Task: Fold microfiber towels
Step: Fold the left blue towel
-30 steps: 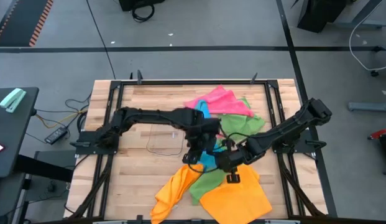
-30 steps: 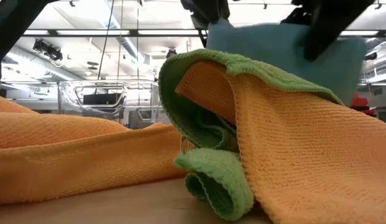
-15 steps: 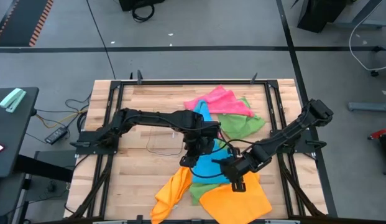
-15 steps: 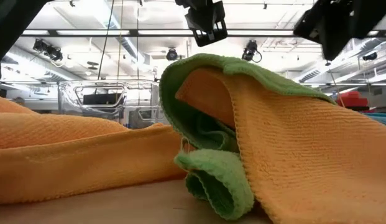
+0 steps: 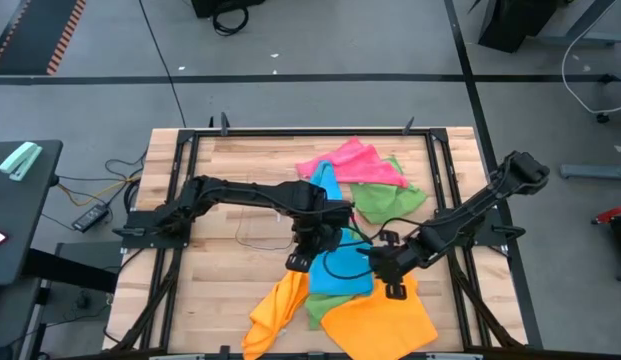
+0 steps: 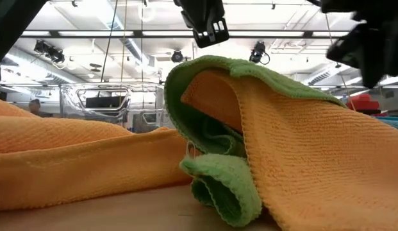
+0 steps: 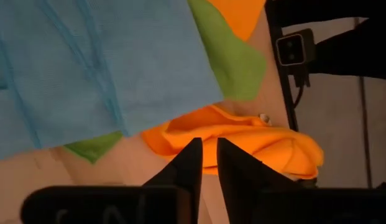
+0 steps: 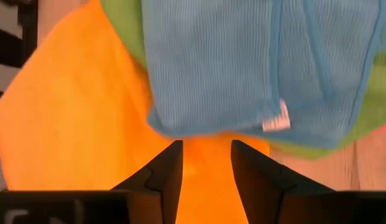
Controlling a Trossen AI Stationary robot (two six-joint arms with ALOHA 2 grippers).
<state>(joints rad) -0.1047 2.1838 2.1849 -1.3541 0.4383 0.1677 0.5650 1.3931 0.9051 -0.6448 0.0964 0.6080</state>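
**Blue towel down on the pile, both grippers above it**

In the high view the blue towel (image 5: 337, 268) lies spread just below the centre of the frame, resting on a green towel (image 5: 324, 305) and on the edges of two orange ones: a crumpled orange towel (image 5: 275, 313) at lower left and a flatter orange towel (image 5: 380, 322) at lower right. Higher up, right of centre, a pink towel (image 5: 350, 164) sits beside another green towel (image 5: 388, 200).

The left gripper (image 5: 300, 259) hangs over the blue towel's left edge. In the left wrist view its fingers (image 7: 188, 167) stand nearly together, a thin gap between them, pinching nothing (the cloth lies beyond the tips).

The right gripper (image 5: 394, 290) sits at the blue towel's lower right corner, over the flat orange towel. In the right wrist view its fingers (image 8: 168, 165) are spread apart with nothing between them; the blue towel's white tag (image 8: 276, 119) shows just past them.
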